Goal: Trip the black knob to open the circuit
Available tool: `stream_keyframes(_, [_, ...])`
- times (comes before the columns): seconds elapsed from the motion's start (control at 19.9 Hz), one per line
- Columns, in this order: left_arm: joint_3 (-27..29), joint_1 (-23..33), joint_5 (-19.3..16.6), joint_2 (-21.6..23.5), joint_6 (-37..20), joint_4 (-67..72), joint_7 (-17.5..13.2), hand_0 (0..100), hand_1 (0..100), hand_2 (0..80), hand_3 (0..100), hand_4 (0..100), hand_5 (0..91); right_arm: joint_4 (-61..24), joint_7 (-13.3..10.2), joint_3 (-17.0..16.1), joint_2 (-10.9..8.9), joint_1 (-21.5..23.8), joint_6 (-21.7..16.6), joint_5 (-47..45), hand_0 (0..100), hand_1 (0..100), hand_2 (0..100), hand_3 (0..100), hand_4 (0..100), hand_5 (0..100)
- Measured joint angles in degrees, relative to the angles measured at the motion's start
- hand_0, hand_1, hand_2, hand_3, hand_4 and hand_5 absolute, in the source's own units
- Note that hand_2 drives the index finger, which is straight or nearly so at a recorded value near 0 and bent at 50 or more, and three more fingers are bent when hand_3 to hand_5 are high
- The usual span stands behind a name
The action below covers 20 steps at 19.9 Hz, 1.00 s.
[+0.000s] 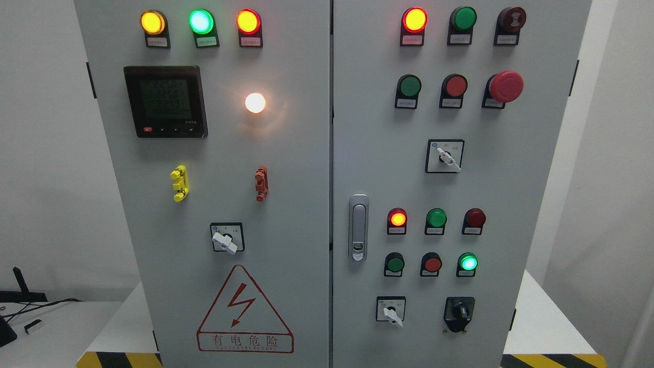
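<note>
Here the black knob [459,311] sits low right, pointing up, with neither hand showing

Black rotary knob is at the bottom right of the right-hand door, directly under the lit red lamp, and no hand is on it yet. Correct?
Not quite. In the head view the black rotary knob sits at the bottom right of the right-hand door, but the lamp directly above it is the lit green lamp, not a red one. No hand shows in the frame.

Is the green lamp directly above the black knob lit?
On. The green lamp above the black knob glows bright, unlike the dull green button in its row.
</note>
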Motion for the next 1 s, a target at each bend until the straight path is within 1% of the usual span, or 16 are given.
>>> stream_keyframes(0.35, [0.0,0.0,0.0,0.0,0.0,0.0,0.0,12,39,0.0,0,0,0.0,-2.22,0.02,-0.63,-0.61,2.44,-0.43,-0.99,3,1,21,27,26,26])
stream_keyframes(1.0, [0.0,0.0,0.0,-0.03,0.0,0.0,0.0,12,39,0.0,0,0,0.0,-3.98,0.04,-1.09,-0.87,3.5,-0.38,-1.99,1,0,18,26,25,25])
